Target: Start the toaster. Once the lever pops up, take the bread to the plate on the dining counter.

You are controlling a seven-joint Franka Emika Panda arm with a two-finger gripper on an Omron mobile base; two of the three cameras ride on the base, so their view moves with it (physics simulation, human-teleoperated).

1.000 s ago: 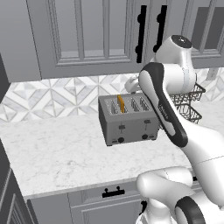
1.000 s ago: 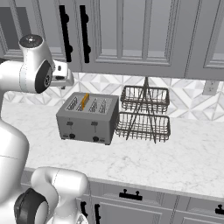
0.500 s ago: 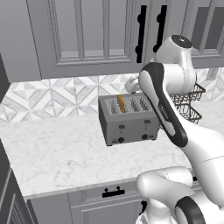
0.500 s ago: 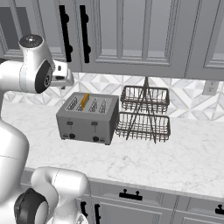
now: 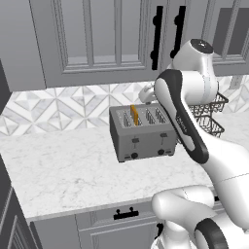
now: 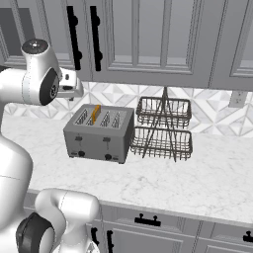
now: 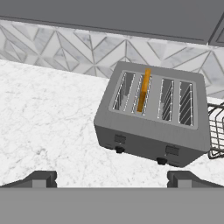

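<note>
Change: the left lever and the bread have risen slightly since the earlier frames; arm and toaster sit as they did, and the base has not driven
Toaster: the toaster [image 5: 142, 132] stands on the marble worktop [image 5: 63, 170] against the patterned backsplash; a wire rack [image 6: 163, 129] sits just beside it on its right
Bread: the bread [image 7: 143, 89] stands upright in the second slot from the left, its orange-brown top edge poking above the slot; it has been lowered and is slowly coming back up
Lever: the lever [image 7: 119, 139] is the left one of two dark tabs on the front face, above a black knob [image 7: 119, 149]; it seems to sit a little below the top of its travel, still rising, though at this size I cannot be sure
Gripper: the gripper [image 7: 111, 178] hangs above and in front of the toaster, well apart from it; its two fingertips stand spread wide at the bottom of the hand view, with nothing between them
Done: by my reading, the left lever has been pressed and the toaster started, the bread untouched
Left: wait for the left lever to finish popping up; lift the slice out of its slot; carry it to the plate on the dining counter
</note>
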